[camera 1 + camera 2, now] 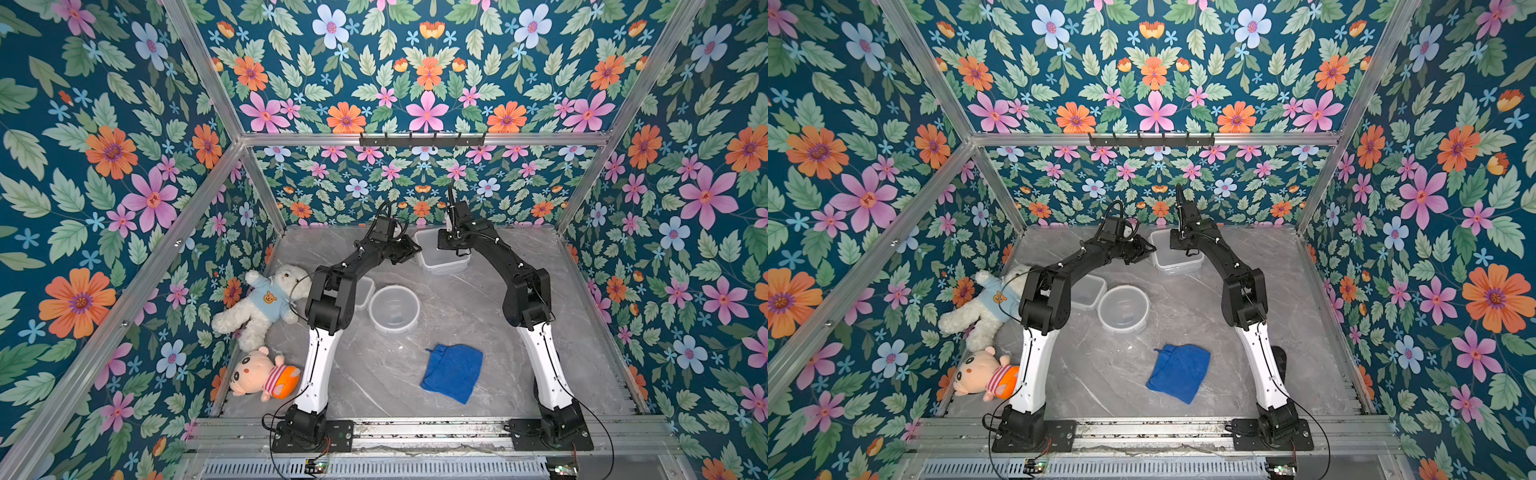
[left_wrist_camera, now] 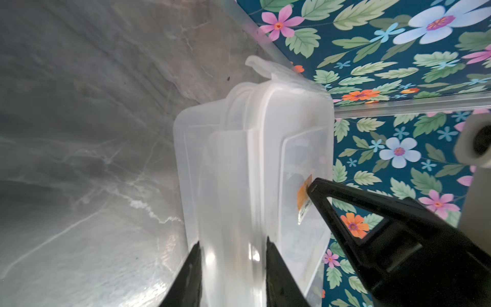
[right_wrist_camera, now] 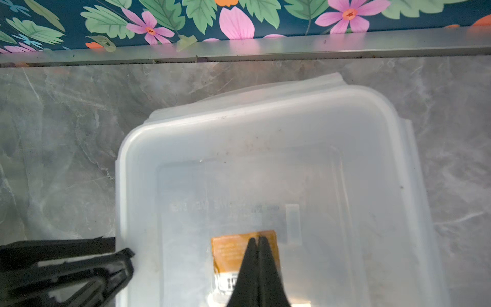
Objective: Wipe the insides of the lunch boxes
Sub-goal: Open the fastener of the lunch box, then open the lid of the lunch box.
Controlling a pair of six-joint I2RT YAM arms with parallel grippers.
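Floral walls (image 1: 415, 83) box in a grey marble table (image 1: 478, 332). At 9 o'clock lies a teddy bear (image 1: 266, 303), and at 8 a doll (image 1: 262, 374). Near centre, a small rectangular tub (image 1: 365, 291), half behind the left arm (image 1: 328, 299), sits just beside a round tub (image 1: 382, 303). A blue cloth (image 1: 453, 372) lies at 5. At 12 stands the large square tub (image 1: 440, 266), the left tool (image 2: 233, 242) pinching its rim. The right wrist view shows the right tool (image 3: 256, 239) pressed together inside, over an orange label (image 3: 228, 252).

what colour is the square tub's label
Orange label in the square tub, clearest in right wrist view.
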